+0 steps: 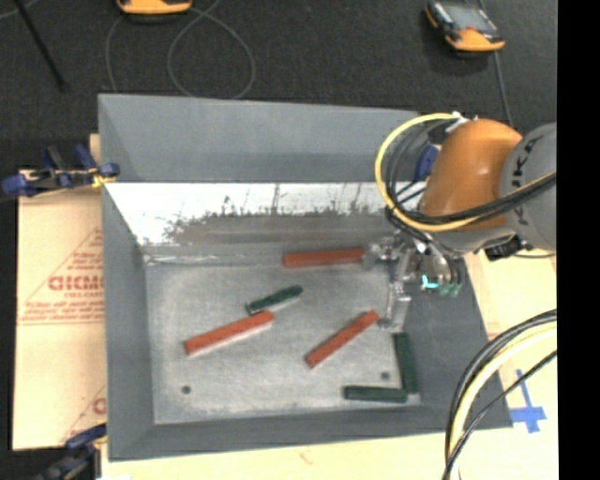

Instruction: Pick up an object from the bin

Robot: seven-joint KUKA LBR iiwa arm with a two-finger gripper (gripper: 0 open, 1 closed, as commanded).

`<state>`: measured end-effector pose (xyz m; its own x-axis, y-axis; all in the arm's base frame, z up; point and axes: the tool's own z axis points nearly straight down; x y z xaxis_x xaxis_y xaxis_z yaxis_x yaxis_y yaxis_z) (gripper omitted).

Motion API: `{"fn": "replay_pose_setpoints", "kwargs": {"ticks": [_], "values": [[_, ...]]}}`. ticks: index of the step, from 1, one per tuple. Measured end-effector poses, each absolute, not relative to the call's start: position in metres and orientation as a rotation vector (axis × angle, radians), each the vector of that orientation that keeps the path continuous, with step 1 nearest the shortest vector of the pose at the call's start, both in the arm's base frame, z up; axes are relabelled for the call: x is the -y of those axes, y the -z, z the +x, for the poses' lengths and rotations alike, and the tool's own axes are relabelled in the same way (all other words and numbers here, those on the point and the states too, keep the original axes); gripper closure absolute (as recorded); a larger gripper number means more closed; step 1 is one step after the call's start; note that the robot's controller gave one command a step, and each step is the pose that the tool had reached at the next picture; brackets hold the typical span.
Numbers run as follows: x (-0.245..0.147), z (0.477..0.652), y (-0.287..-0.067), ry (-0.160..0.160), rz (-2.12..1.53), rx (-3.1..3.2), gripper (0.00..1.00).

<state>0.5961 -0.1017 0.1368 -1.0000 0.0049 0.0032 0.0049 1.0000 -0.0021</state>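
Item: long red-brown flat bar [341, 339], lying slantwise right of middle in the grey metal bin [253, 141]. My gripper [397, 317] stands at its upper right end. Jaws: spread or closed, I cannot tell.

Dark textured floor [309, 47], evenly lit; 1 orange-and-black device [155, 6] at the top edge, left of middle, a 2nd orange-and-black device [466, 25] far right, thin pale cable [254, 58] looped between.

Matt grey metal bin [131, 309], scuffed floor; smooth, matt red sticks [228, 333].
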Motion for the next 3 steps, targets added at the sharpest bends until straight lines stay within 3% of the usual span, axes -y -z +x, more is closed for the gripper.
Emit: {"fn": "replay_pose_setpoints", "kwargs": {"ticks": [1, 2, 3], "values": [[0.097, 0.576, -0.068, -0.004, -0.025, 3.141, 0.00], [0.097, 0.578, -0.072, -0.007, -0.020, 3.148, 1.00], [0.067, 0.598, -0.209, -0.006, 0.023, 3.155, 1.00]]}}
